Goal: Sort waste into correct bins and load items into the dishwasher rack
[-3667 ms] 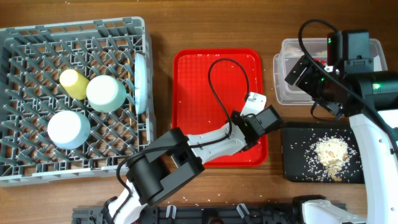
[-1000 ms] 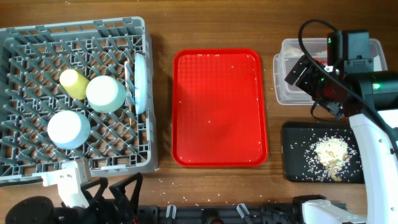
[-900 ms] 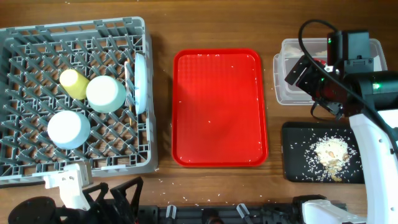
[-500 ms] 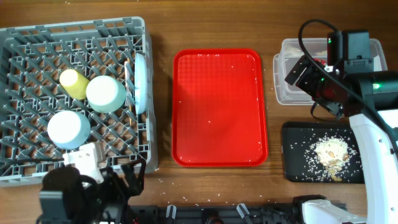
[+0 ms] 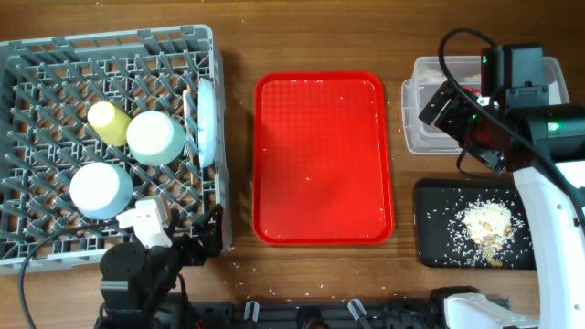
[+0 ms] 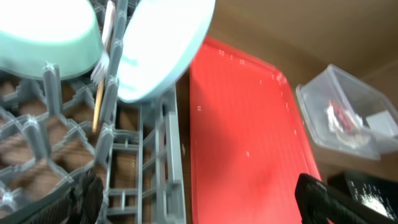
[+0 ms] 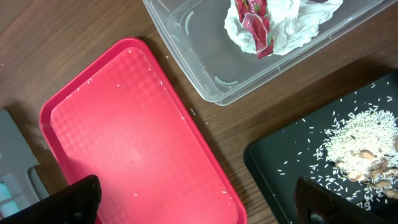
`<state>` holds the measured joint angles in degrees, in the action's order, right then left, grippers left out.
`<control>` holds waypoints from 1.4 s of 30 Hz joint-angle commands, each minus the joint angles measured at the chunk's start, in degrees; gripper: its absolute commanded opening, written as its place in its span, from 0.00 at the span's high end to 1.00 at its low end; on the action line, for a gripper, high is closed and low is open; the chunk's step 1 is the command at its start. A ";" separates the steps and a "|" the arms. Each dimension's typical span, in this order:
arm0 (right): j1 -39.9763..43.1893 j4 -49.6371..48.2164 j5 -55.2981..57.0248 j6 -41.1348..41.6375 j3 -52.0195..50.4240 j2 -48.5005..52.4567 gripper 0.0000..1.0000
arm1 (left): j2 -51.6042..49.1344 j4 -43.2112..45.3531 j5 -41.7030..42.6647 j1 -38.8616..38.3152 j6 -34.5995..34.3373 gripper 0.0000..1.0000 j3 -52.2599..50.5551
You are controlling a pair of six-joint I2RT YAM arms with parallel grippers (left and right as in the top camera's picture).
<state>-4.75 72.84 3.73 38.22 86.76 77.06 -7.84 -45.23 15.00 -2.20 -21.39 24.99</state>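
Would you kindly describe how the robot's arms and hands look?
Both arms mix black and white. The right arm has boxy black housings with small green lights, a smooth white link, and a looping black cable. The left arm is black with a white bracket. The left hand and right hand each have blunt, matte black fingers.

Grey lattice rack (image 5: pixel 110 35); yellow cup (image 5: pixel 108 122), mint bowl (image 5: pixel 155 137), pale blue plate (image 5: pixel 207 119) — red tray (image 5: pixel 324 174).

Glossy red plastic tray (image 5: pixel 324 155), clear plastic tub (image 7: pixel 249 53), wood-grain table (image 5: pixel 242 37)
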 commanded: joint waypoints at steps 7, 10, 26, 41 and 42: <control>0.22 -0.13 0.98 -0.68 0.24 0.52 0.00 | 5.27 10.34 -8.52 -0.26 -0.07 0.00 -9.46; 0.22 -0.15 0.98 -0.68 0.22 0.52 0.00 | 6.10 10.36 -8.52 -0.26 -0.07 0.00 -11.04; 0.22 -0.13 0.98 -0.68 0.24 0.52 0.00 | 7.65 29.79 -9.05 -0.33 12.22 0.00 -15.32; 0.22 -0.13 0.98 -0.68 0.24 0.52 0.00 | 7.65 47.80 -6.54 -0.33 15.39 0.00 -24.68; 0.22 -0.13 0.98 -0.70 0.22 0.52 0.00 | 7.65 45.99 -6.54 -0.31 16.68 0.00 -24.68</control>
<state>-4.75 72.84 3.73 38.22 86.76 77.06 -0.75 3.20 7.99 -2.22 -8.95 0.99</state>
